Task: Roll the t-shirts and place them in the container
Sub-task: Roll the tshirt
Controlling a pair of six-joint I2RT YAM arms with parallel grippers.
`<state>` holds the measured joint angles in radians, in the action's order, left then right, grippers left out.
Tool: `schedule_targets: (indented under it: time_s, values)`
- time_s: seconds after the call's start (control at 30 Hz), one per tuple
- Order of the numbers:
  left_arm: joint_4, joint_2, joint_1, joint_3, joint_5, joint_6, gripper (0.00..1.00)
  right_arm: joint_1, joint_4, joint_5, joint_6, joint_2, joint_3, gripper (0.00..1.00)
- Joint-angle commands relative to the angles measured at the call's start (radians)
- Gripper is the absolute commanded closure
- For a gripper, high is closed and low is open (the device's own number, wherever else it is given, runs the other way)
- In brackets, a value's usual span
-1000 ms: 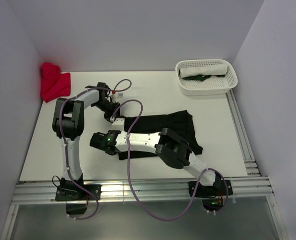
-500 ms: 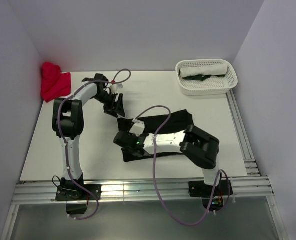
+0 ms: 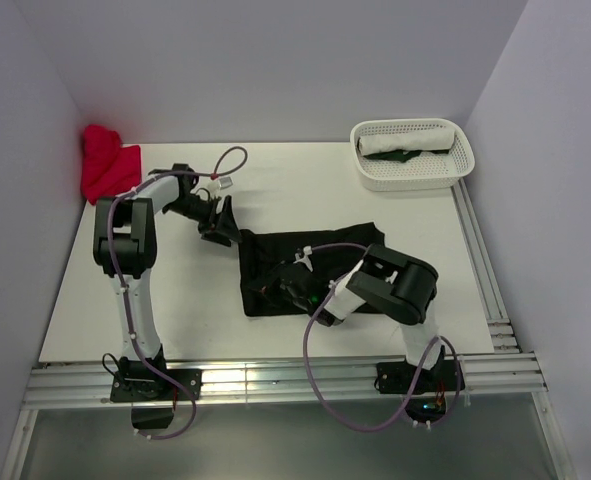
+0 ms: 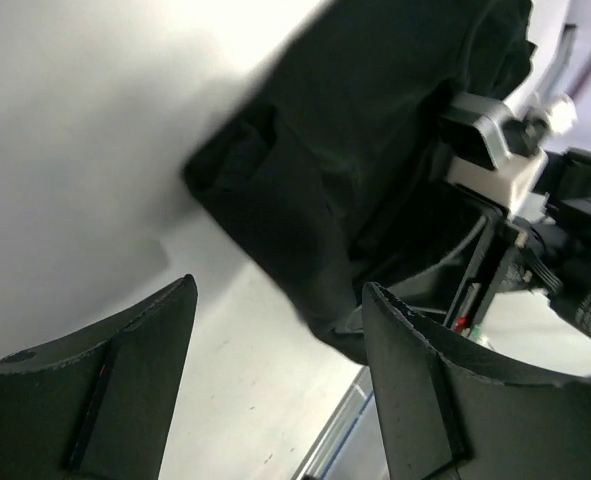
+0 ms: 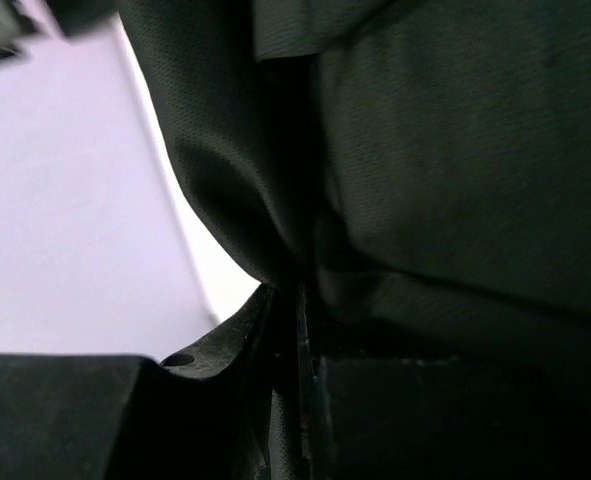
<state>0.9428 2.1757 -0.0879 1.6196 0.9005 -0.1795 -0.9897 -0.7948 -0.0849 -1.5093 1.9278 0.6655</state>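
One red t-shirt: bunched at the far left corner of the table.
Left gripper: jaws spread wide, holding nothing, just beside the far left corner of the black t-shirt.
Black t-shirt: lying mid-table, creased into folds along its left side.
Right gripper: clamped on a fold of the black fabric near the shirt's left edge.
Basket: far right corner, holding a rolled white t-shirt and a dark green one.

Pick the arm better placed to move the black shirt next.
Right. The right fingers are closed on a fold of the black shirt. The left fingers stand open beside the shirt's edge, holding nothing.
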Motion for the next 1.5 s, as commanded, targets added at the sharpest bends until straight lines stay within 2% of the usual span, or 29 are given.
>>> schedule_targets:
  time_s: [0.0, 0.13, 0.23, 0.33, 0.37, 0.43, 0.47, 0.5, 0.57, 0.6, 0.63, 0.7, 0.73, 0.8, 0.83, 1.03, 1.2, 1.47]
  values:
    - [-0.064, -0.037, -0.007, -0.068, 0.100, -0.035, 0.28, 0.002, -0.265, 0.062, -0.109, 0.075, -0.033, 0.88]
    - [-0.159, -0.033, -0.018, -0.147, 0.092, 0.023, 0.29, 0.003, -0.360, 0.068, -0.158, 0.123, -0.040, 0.89]
    - [-0.239, -0.022, -0.036, -0.193, 0.061, 0.083, 0.34, 0.003, -0.409, 0.068, -0.180, 0.145, -0.049, 0.89]
    - [-0.288, -0.010, -0.047, -0.205, 0.014, 0.141, 0.46, 0.003, -0.416, 0.074, -0.180, 0.146, -0.053, 0.89]
    - [-0.292, -0.008, -0.052, -0.202, -0.001, 0.150, 0.56, 0.003, -0.406, 0.074, -0.174, 0.142, -0.052, 0.88]
    - [-0.279, -0.008, -0.059, -0.184, -0.037, 0.164, 0.66, 0.003, -0.358, 0.074, -0.152, 0.129, -0.047, 0.83]
    - [-0.268, -0.013, -0.070, -0.178, -0.067, 0.163, 0.76, 0.003, -0.328, 0.070, -0.141, 0.105, -0.046, 0.81]
    - [-0.260, -0.019, -0.076, -0.165, -0.096, 0.166, 0.81, 0.000, -0.289, 0.063, -0.128, 0.087, -0.040, 0.77]
    - [-0.231, -0.030, -0.091, -0.156, -0.153, 0.163, 0.88, -0.003, -0.116, 0.030, -0.071, 0.018, -0.023, 0.72]
    - [-0.220, -0.031, -0.096, -0.146, -0.170, 0.160, 0.90, -0.009, -0.042, 0.010, -0.048, -0.010, 0.008, 0.65]
    - [-0.208, -0.033, -0.099, -0.142, -0.185, 0.147, 0.91, -0.012, 0.127, -0.010, 0.001, -0.036, 0.029, 0.61]
    - [-0.171, -0.033, -0.108, -0.130, -0.227, 0.135, 0.93, -0.024, 0.315, -0.100, 0.047, -0.107, 0.116, 0.54]
    - [-0.165, -0.033, -0.110, -0.129, -0.241, 0.124, 0.94, -0.041, 0.486, -0.130, 0.093, -0.122, 0.150, 0.52]
    - [-0.147, -0.037, -0.113, -0.124, -0.274, 0.114, 0.94, -0.056, 0.638, -0.193, 0.135, -0.139, 0.266, 0.49]
    - [-0.141, -0.037, -0.115, -0.122, -0.287, 0.106, 0.94, -0.066, 0.775, -0.206, 0.173, -0.129, 0.310, 0.49]
    - [-0.105, -0.031, -0.124, -0.106, -0.350, 0.084, 0.94, -0.136, 1.248, -0.412, 0.242, -0.046, 0.644, 0.45]
    - [-0.096, -0.031, -0.131, -0.109, -0.368, 0.083, 0.94, -0.167, 1.523, -0.532, 0.274, 0.077, 0.919, 0.46]
    - [-0.078, -0.021, -0.139, -0.093, -0.385, 0.081, 0.93, -0.179, 1.572, -0.613, 0.360, 0.227, 1.120, 0.48]
